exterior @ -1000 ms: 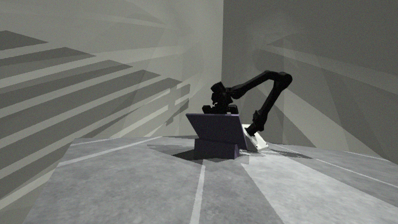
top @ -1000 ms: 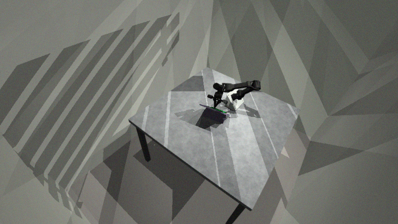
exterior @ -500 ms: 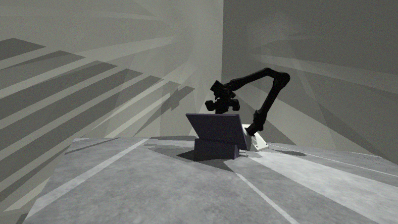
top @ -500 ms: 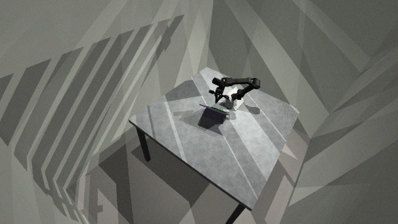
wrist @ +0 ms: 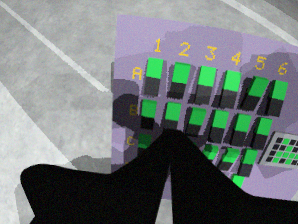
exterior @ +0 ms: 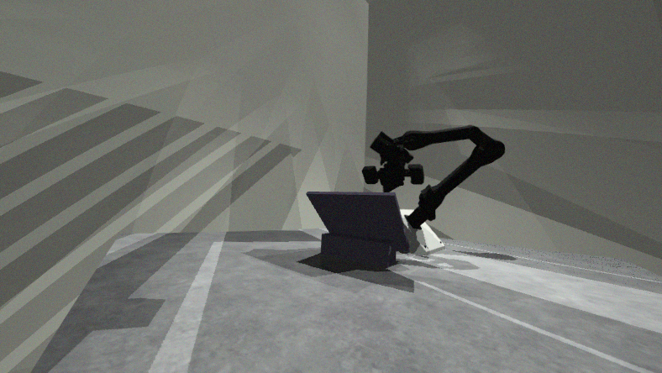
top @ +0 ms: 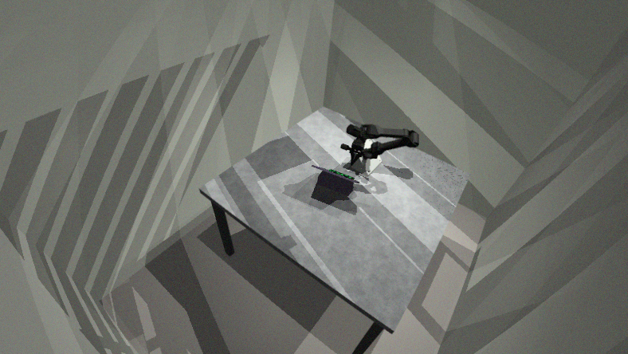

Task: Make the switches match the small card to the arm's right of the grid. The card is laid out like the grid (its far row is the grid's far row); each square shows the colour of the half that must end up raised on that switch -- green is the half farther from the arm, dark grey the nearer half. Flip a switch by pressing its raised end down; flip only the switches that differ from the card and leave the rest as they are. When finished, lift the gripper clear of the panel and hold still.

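The purple panel [top: 335, 183] [exterior: 359, 212] [wrist: 131, 32] stands tilted on a dark block. The wrist view shows its green-and-dark switches in columns 1 to 6. Switch A5 [wrist: 255, 92] looks tilted unlike its row A neighbours; raised halves are hard to tell elsewhere. The small card [wrist: 266, 159] lies right of the grid, cut by the view's edge. My gripper [wrist: 172, 135] is shut and empty, its tips just below switch B2 [wrist: 172, 113] in the view. It hides much of the lower rows. Contact with the panel cannot be told.
The grey table [top: 351, 245] [exterior: 286, 319] carries the panel and the arm's white base [top: 373, 165] [exterior: 433, 240]. The base is close behind the panel in the exterior view. Strong shadows and light bands cross the table and panel.
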Motion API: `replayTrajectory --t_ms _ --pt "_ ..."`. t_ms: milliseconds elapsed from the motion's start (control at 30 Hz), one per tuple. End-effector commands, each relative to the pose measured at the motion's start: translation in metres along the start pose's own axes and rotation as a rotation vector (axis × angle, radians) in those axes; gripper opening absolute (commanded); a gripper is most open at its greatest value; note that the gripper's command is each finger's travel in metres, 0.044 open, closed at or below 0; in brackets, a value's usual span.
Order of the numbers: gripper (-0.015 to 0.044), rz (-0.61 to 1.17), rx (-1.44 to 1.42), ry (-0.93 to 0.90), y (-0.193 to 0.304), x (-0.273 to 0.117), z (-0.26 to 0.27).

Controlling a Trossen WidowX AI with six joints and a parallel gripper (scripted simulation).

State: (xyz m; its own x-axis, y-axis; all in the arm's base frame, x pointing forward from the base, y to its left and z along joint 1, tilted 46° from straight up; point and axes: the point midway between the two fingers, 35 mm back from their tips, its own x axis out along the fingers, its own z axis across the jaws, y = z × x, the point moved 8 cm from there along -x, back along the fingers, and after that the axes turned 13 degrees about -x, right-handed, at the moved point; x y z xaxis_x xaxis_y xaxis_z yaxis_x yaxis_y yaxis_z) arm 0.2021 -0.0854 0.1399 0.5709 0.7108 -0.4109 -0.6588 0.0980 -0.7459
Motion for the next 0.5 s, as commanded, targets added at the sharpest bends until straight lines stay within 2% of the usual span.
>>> replayTrajectory --t_ms 0,133,300,467 --pt "0.0 -0.001 0.017 -0.007 0.007 0.001 0.023" --pt "0.0 0.001 0.017 -0.007 0.006 0.003 0.023" --pt "0.0 0.022 0.016 -0.013 0.003 0.035 0.023" --pt "0.0 0.022 0.016 -0.014 0.003 0.037 0.023"
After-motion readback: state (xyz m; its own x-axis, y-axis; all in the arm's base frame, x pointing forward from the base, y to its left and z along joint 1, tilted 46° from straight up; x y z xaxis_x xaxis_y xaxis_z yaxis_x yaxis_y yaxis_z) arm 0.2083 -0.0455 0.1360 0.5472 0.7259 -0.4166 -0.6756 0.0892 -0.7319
